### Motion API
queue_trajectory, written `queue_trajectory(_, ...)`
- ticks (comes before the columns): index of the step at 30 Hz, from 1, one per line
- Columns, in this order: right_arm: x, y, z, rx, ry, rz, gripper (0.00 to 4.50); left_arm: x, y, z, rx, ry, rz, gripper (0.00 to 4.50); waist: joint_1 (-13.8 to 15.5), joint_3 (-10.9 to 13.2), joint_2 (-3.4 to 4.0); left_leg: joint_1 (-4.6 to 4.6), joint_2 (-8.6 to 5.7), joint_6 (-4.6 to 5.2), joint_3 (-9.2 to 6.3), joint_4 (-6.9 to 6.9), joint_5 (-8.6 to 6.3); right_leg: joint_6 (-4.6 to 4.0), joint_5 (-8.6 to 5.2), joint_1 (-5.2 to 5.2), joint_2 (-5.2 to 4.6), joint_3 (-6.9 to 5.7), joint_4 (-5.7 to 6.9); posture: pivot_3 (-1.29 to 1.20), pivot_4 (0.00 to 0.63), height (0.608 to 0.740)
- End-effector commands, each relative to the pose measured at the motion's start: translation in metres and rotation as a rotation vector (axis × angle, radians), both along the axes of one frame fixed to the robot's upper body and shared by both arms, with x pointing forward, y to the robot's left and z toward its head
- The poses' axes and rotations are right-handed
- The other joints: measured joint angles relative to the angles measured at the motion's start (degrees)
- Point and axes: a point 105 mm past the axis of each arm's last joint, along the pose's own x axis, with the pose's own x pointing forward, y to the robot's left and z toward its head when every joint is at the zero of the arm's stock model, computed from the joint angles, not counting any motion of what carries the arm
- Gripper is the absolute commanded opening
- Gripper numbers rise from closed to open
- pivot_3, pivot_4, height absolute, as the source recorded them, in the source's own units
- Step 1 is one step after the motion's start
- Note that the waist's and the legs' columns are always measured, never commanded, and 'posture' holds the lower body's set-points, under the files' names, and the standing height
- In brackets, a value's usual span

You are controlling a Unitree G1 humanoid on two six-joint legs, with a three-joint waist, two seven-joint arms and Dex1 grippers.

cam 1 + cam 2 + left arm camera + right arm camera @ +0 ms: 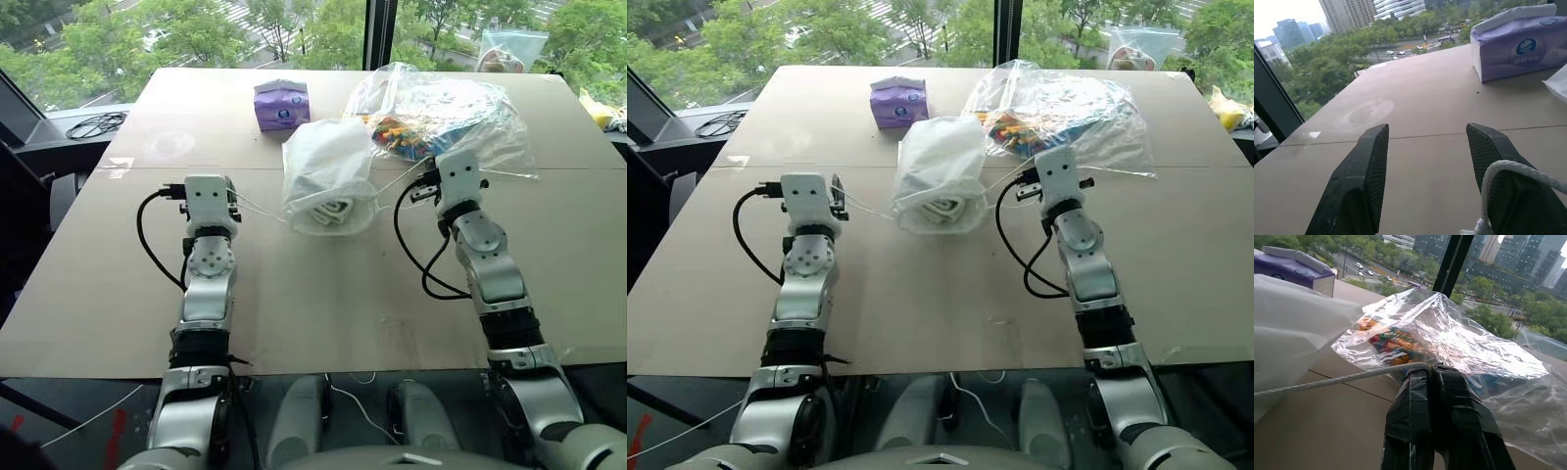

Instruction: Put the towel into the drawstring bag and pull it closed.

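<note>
So on my screen the drawstring bag [328,176] is sitting mid-table between the two arms, lying on its side kind of slumped, and the towel [336,209] is already inside it. I can see it as a rolled pale bundle with darker folds through the thin white fabric, low down near the mouth. The bag's mouth faces me and looks partly gathered, though I can't tell if it's fully cinched.

The bag itself is thin, translucent, white and a bit crumpled. One thin white cord [257,208] runs out to the left side, another [402,182] out to the right, both stretched fairly straight.

Right gripper [1431,369] has its fingers pressed together, pinching the right cord at the tips. Left gripper [1427,132] has its fingers spread apart, with the left cord looped over one finger [1498,156] rather than pinched.

Other container: a large clear crinkly plastic bag [441,108] just behind the drawstring bag, with colourful bits inside, can't make out what they are. There's also a purple tissue pack [281,104] further back on the table [323,294].

Count: one drawstring bag, one towel, two cords, one clear bag, one tissue pack, two grippers.
</note>
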Motion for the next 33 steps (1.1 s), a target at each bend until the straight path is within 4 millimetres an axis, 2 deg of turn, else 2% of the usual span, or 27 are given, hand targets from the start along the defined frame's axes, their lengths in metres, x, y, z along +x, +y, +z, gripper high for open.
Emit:
queue_trajectory(1, 0.001, -0.007, 0.019, 0.009, -0.069, -0.015, 0.0, 0.0, -0.016, 0.013, 0.023, -0.015, -0.14, 2.16, -0.03, 0.0, 0.0, 0.0, 0.0, 0.0, 0.0, 0.0, 0.0, 0.0, 0.0, 0.0, 0.0, 0.0, -0.01, 0.0, 0.15, 0.739)
queue_trajectory(4, 0.001, -0.006, 0.019, 0.009, -0.071, -0.011, 0.0, -0.006, -0.033, 0.001, 0.042, 0.048, -0.249, 2.16, -0.07, 0.0, 0.0, 0.0, 0.0, -0.01, 0.02, -0.01, 0.0, 0.0, 0.0, 0.0, -0.02, 0.0, -0.01, 0.0, 0.15, 0.739)
queue_trajectory(9, 0.001, -0.004, 0.017, 0.009, -0.068, -0.006, 0.0, -0.015, -0.033, -0.012, 0.034, 0.115, -0.285, 2.16, -0.2, 0.0, 0.0, 0.0, 0.07, -0.05, 0.04, -0.02, -0.03, -0.01, 0.0, -0.02, 0.01, 0.02, 0.0, 0.0, 0.15, 0.739)
queue_trajectory(10, 0.001, -0.003, 0.016, 0.009, -0.067, -0.004, 0.0, -0.017, -0.032, -0.012, 0.034, 0.122, -0.284, 1.6, -0.19, 0.0, 0.0, 0.0, 0.1, -0.05, 0.03, -0.02, -0.03, -0.02, 0.0, -0.03, 0.02, 0.01, 0.0, 0.0, 0.15, 0.739)
queue_trajectory(11, 0.0, -0.003, 0.016, 0.009, -0.066, -0.003, 0.0, -0.018, -0.031, -0.012, 0.036, 0.126, -0.285, 1.32, -0.16, 0.0, 0.0, 0.0, 0.11, -0.05, 0.03, -0.02, -0.03, -0.03, 0.0, -0.03, 0.03, 0.01, 0.0, 0.0, 0.15, 0.739)
queue_trajectory(12, 0.0, -0.002, 0.016, 0.009, -0.065, -0.001, 0.0, -0.02, -0.03, -0.012, 0.039, 0.131, -0.282, 0.78, -0.16, 0.0, 0.0, 0.0, 0.11, -0.05, 0.03, -0.02, -0.03, -0.03, 0.0, -0.03, 0.04, 0.01, 0.0, 0.0, 0.15, 0.739)
queue_trajectory(14, 0.0, -0.002, 0.015, 0.008, -0.064, 0.0, 0.0, -0.024, -0.031, -0.013, 0.052, 0.145, -0.288, 0.02, -0.17, 0.0, 0.0, 0.0, 0.11, -0.05, 0.04, -0.02, -0.03, -0.03, 0.01, -0.03, 0.02, 0.03, -0.01, 0.0, 0.15, 0.739)
queue_trajectory(19, -0.001, -0.003, 0.012, 0.007, -0.058, 0.0, 0.0, -0.031, -0.035, -0.017, 0.063, 0.175, -0.3, 0.02, -0.1, 0.0, 0.0, 0.0, 0.11, -0.19, 0.04, -0.02, -0.12, -0.03, 0.01, -0.03, 0.01, 0.03, -0.01, 0.0, 0.15, 0.739)
queue_trajectory(27, -0.001, -0.003, 0.013, 0.008, -0.058, -0.001, 0.0, -0.032, -0.029, -0.017, 0.049, 0.182, -0.268, 0.02, -0.09, 0.0, 0.0, 0.0, 0.11, -0.22, 0.04, -0.02, -0.13, -0.04, 0.0, -0.04, 0.02, 0.03, -0.01, 0.0, 0.15, 0.739)
queue_trajectory(31, 0.005, -0.029, 0.019, 0.025, -0.073, -0.077, 0.0, -0.033, -0.012, -0.005, 0.069, 0.129, -0.183, 0.02, -0.06, 0.0, 0.0, 0.0, 0.11, -0.21, 0.04, -0.02, -0.13, -0.04, 0.01, -0.04, 0.02, 0.03, -0.01, 0.0, 0.15, 0.739)
queue_trajectory(33, 0.009, -0.046, 0.024, 0.013, -0.085, -0.12, 0.0, -0.033, 0.007, 0.007, 0.079, 0.088, -0.098, 0.02, -0.03, 0.0, 0.0, 0.0, 0.11, -0.21, 0.05, -0.02, -0.13, -0.04, 0.01, -0.03, 0.01, 0.04, -0.02, 0.0, 0.15, 0.739)
